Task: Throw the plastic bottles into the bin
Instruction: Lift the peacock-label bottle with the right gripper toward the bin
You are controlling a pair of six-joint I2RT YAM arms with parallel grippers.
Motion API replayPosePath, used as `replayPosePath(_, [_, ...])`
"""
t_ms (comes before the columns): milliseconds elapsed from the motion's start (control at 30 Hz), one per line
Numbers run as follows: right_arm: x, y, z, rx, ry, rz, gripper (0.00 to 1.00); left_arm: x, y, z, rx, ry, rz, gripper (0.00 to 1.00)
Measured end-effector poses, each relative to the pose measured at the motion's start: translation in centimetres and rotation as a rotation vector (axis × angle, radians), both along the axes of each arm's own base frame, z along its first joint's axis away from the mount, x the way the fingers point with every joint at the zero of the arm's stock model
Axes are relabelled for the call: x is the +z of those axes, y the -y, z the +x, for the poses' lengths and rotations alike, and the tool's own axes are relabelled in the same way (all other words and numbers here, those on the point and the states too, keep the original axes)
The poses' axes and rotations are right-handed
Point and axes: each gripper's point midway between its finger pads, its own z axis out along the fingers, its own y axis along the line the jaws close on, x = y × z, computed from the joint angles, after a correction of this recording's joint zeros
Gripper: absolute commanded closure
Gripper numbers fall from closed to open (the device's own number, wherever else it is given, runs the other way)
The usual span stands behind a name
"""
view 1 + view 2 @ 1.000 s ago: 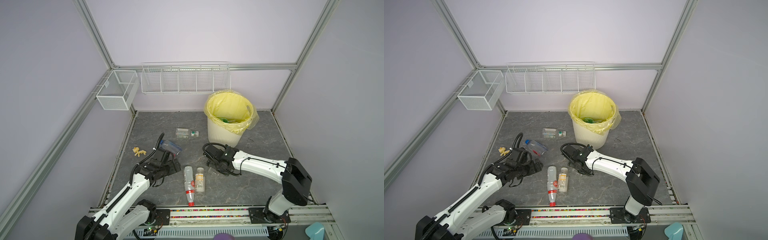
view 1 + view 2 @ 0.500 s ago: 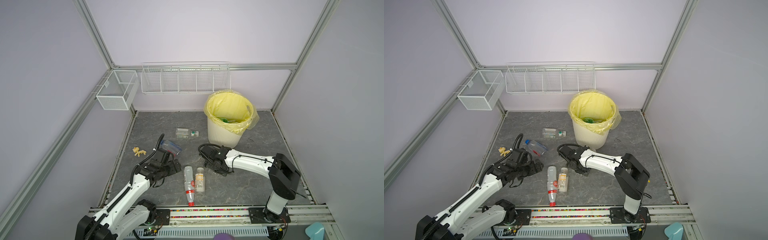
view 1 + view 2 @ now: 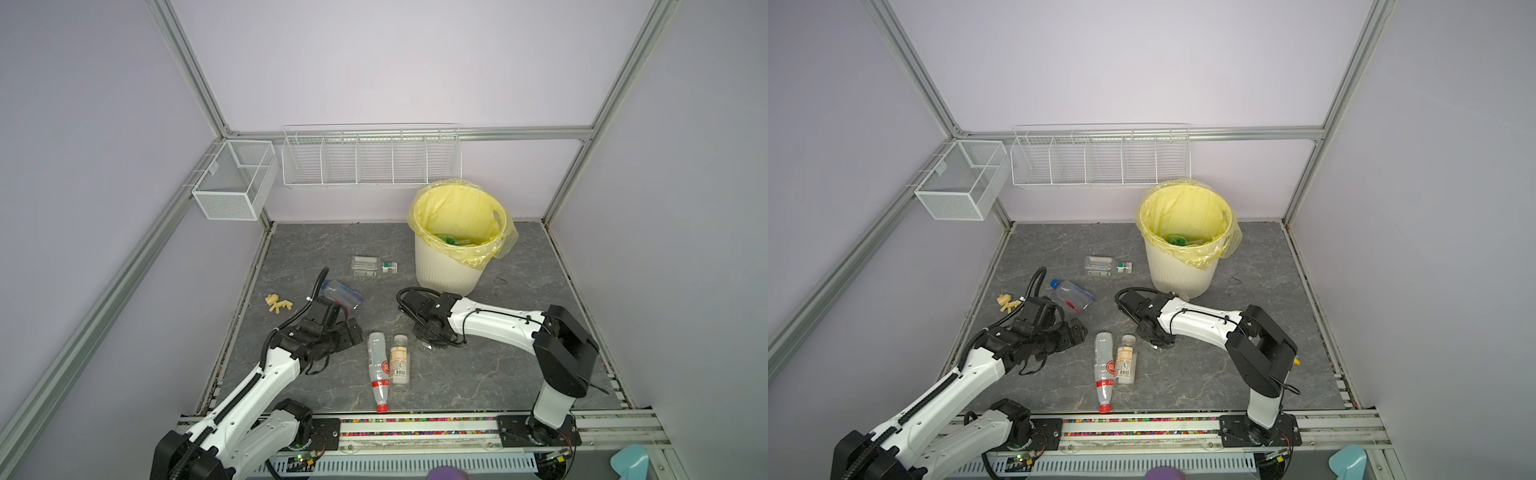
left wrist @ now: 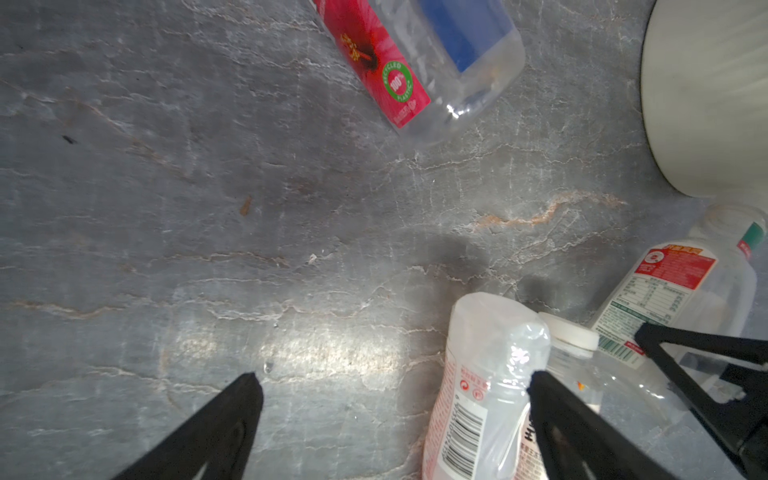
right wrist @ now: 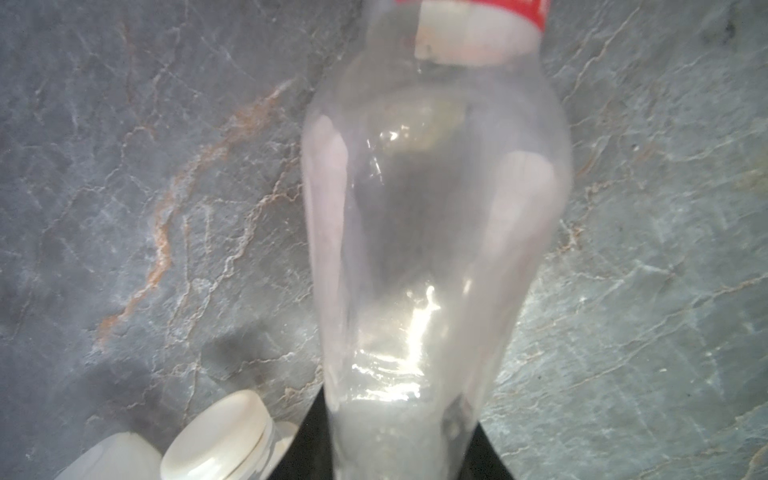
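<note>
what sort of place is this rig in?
Probably a lab robot test cell: aluminium frame around plain walls, two arms on a front rail, a lined bin and bottles staged on the floor.

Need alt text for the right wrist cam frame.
A clear plastic bottle with a red-and-white label fills the view, its near end clamped in the shut right claw. Grey marbled floor lies behind it, and another bottle's white cap sits beside the claw.

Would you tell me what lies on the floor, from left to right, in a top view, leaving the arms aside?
toy figure → blue-cap bottle → red-cap bottle → white-cap bottle → bin
</note>
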Motion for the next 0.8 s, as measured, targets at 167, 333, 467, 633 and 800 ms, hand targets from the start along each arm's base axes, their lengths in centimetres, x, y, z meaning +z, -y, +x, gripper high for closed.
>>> replayPosePath(167, [0.0,-0.1,-0.1,0.003,-0.001,0.000,0.75,0.1,0.0,0.0,0.000,0.003,-0.002,0.00])
replayPosePath(333, [0.0,-0.2,-0.2,0.008,0.002,-0.001,0.74,0.1,0.0,0.0,0.000,0.003,-0.002,0.00])
replayPosePath(467, [0.2,-0.4,-0.7,0.022,-0.001,0.006,0.74,0.1,0.0,0.0,0.000,0.001,-0.001,0.00])
replayPosePath(633, [1.1,-0.2,-1.9,0.046,0.010,0.022,0.73,0.0,0.0,0.0,0.000,0.001,0.000,0.00])
replayPosePath(800, [2.7,0.5,-2.6,0.059,0.035,0.049,0.72,0.0,0.0,0.0,0.000,0.000,0.000,0.00])
